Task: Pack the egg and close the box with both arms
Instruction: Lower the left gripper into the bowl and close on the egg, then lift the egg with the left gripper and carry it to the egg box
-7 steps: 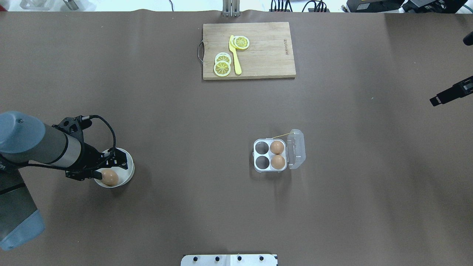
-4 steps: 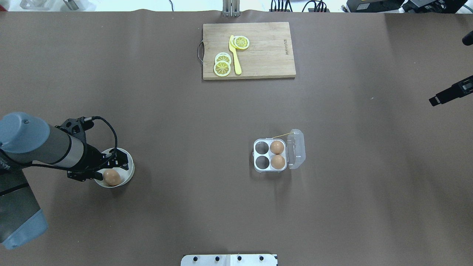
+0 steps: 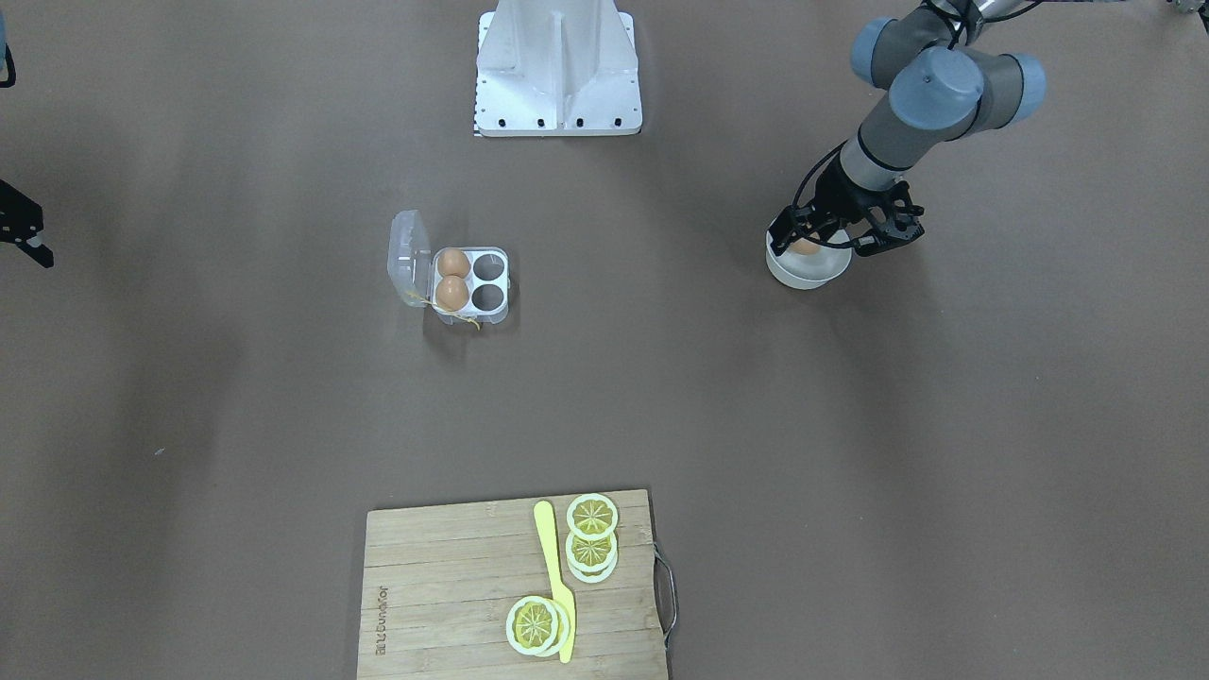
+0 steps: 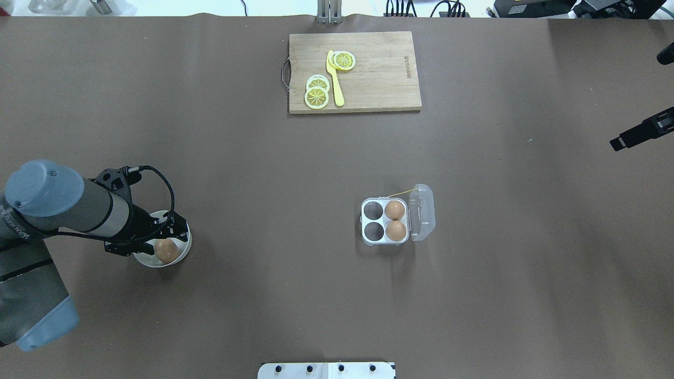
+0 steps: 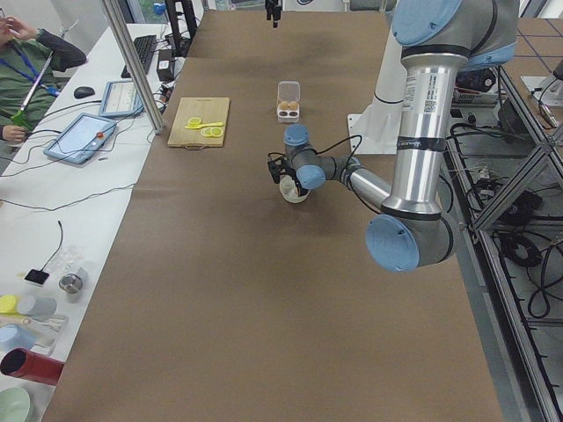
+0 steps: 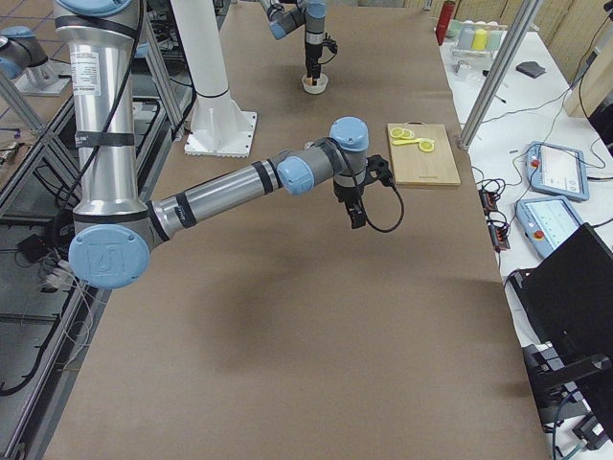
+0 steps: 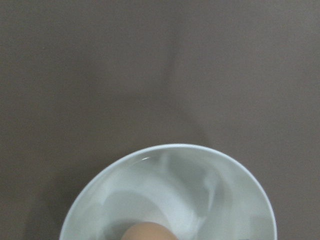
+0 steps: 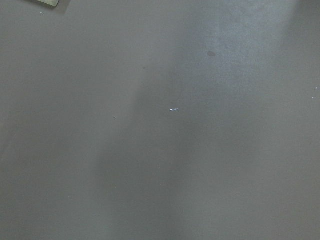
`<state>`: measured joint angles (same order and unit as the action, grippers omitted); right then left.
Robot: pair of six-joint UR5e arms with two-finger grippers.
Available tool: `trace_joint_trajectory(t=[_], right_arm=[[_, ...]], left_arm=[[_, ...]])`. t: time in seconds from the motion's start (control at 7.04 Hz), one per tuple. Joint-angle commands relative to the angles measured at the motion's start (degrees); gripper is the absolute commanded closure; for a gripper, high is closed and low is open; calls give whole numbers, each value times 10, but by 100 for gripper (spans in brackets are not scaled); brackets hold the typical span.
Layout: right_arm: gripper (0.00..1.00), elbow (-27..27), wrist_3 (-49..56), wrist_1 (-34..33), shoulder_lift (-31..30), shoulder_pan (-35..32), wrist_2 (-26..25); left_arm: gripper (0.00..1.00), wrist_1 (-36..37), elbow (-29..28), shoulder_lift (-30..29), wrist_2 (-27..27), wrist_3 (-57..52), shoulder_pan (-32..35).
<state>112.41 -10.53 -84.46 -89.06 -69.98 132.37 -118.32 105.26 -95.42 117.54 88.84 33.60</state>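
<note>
Nearest the robot, at 8 o'clock on the worktop (image 4: 263, 173), the left gripper (image 4: 160, 241) hangs low over the bowl (image 4: 179, 259). The egg (image 4: 166, 250) lies inside the bowl, right under the gripper. The gripper's linkage looks spread, and it has not yet closed on the egg. The step in hand, I judge, is the pick from the bowl. Farther out, toward 4 o'clock from centre, the box (image 4: 384, 240) sits with its lid (image 4: 423, 212) swung open to 3 o'clock. Two eggs (image 4: 395, 210) fill the cells by the hinge, and the two cells (image 4: 373, 210) at 9 o'clock are empty. The next move calls for a gentle, sure grip, a lift clear of the rim, then a carry toward 3 o'clock into an empty cell. The right gripper (image 4: 618, 142) hangs at the 2 o'clock edge, well apart from the box; nothing shows in it, and it is fully open. The board (image 4: 379, 79) lies farthest, at 12 o'clock.
</note>
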Motion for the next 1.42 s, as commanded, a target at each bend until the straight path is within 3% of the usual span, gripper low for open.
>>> trace_joint_trajectory(t=[0.0, 0.14, 0.28, 0.71, 0.99, 1.28], right_arm=[[0, 0, -4, 0, 1, 0, 0], [0, -1, -4, 0, 1, 0, 0], [0, -1, -4, 0, 2, 0, 0], [0, -2, -4, 0, 4, 0, 0], [0, -2, -4, 0, 5, 0, 0], [0, -2, -4, 0, 6, 0, 0]], left_arm=[[50, 4, 1, -1, -9, -1, -2], [80, 4, 2, -1, -9, -3, -3], [100, 4, 6, -1, -10, -4, -6], [100, 5, 64, 1, -9, -43, 26], [100, 1, 99, -6, -11, -193, 73], [100, -1, 92, -111, -35, -252, 70]])
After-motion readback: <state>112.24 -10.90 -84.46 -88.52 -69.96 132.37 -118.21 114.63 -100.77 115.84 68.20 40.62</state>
